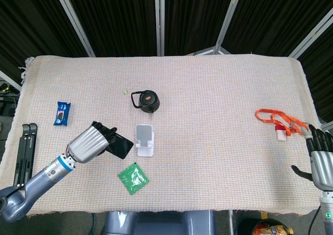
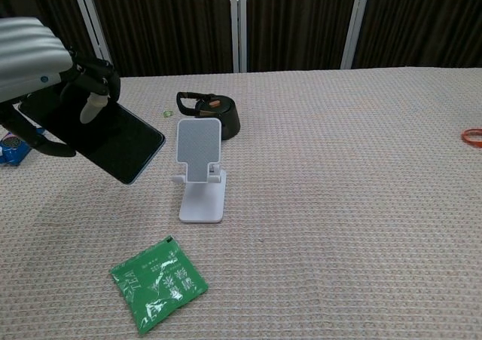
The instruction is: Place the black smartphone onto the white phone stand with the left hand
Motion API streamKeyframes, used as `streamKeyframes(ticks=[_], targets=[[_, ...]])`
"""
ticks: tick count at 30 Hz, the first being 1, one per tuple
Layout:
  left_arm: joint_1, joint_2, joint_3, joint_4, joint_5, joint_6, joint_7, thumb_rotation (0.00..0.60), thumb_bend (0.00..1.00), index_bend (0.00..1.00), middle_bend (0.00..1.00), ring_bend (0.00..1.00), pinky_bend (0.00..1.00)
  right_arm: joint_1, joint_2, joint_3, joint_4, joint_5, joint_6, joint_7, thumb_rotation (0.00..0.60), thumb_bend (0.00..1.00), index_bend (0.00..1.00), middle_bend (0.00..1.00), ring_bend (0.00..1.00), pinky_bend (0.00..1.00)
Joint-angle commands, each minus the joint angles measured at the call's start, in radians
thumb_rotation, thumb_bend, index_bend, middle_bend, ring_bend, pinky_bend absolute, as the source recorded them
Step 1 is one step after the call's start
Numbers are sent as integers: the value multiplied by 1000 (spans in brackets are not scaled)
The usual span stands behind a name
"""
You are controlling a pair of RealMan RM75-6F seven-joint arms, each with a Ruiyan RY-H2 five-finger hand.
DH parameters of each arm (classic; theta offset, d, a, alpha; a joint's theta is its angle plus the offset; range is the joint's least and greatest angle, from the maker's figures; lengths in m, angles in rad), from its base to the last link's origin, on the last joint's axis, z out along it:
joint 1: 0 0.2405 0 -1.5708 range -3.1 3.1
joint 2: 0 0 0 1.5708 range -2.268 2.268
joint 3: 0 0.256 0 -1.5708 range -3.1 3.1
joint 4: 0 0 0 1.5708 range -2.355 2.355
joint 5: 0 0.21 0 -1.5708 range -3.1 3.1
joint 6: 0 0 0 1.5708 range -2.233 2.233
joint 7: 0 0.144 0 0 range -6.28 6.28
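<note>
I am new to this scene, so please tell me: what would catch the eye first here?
First, the left robot hand holding the black smartphone tilted above the table, just left of the white phone stand. Then the green tea packet lying near the front edge, and the orange lanyard far right.

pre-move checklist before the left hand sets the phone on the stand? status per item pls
1. Grip: left hand holds the black smartphone off the table, fingers over its upper end. ok.
2. Phone alignment: tilted, lower corner pointing toward the white phone stand, not yet squared to its back plate. not ok.
3. Stand: upright, cradle empty, back plate facing the chest camera. ok.
4. Path: phone sits left of the stand with a gap between them; nothing lies in that gap. ok.
5. Nearby clutter: green tea packet lies in front of the stand, black bottle cap behind it, both apart from it. ok.
6. Right hand: at the table's far right edge, holding nothing. ok.
</note>
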Motion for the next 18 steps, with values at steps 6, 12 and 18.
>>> streamKeyframes(ticks=[6,12,18], targets=[[-118,-67,-25,154,149,8,34,600,0,614,537,578,556,0,1,4,6,7,-2,7,600,0,0,0,0,0],[-224,-111,-19,277,244,-8,21,600,0,618,537,578,556,5,-6,10,22,33,-18,0,600,0,0,0,0,0],[-329,-130,8,380,318,-39,-22,600,0,632,541,578,556,10,-15,19,51,74,-43,-1,600,0,0,0,0,0]])
